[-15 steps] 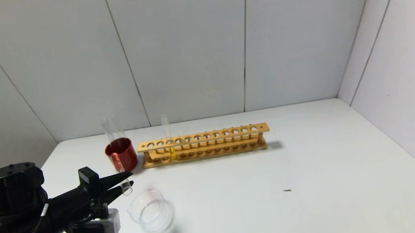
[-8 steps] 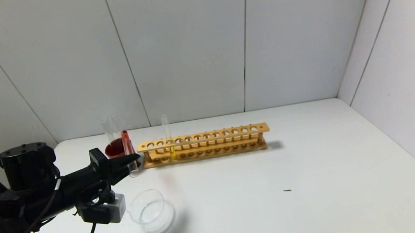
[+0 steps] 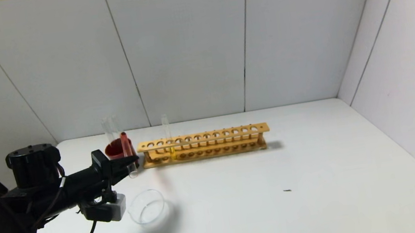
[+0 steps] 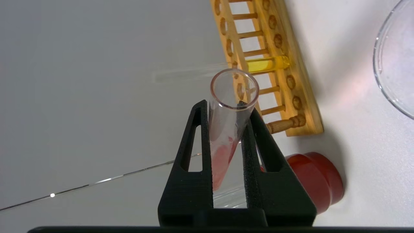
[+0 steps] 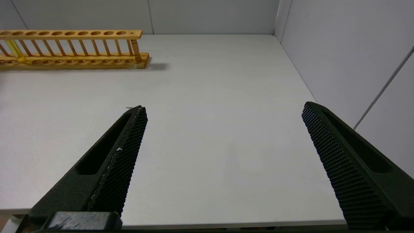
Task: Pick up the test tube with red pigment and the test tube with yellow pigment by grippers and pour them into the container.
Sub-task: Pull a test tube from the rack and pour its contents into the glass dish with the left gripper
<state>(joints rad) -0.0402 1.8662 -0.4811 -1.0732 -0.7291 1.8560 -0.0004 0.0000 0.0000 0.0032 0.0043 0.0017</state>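
Now red-pigment tube (image 3: pixel 128 153) upside-down, liquid at top.

A white desk (image 3: pixel 318 166) fills the lower frame. Pale grey panelled walls (image 3: pixel 182 47) with thin dark seams rise behind it and along the right edge. Lighting is even.

You've got a wooden tube rack (image 3: pixel 204 145) along the white table's (image 3: pixel 320 182) back, a dark red cup (image 3: pixel 115 149) just beside its left end
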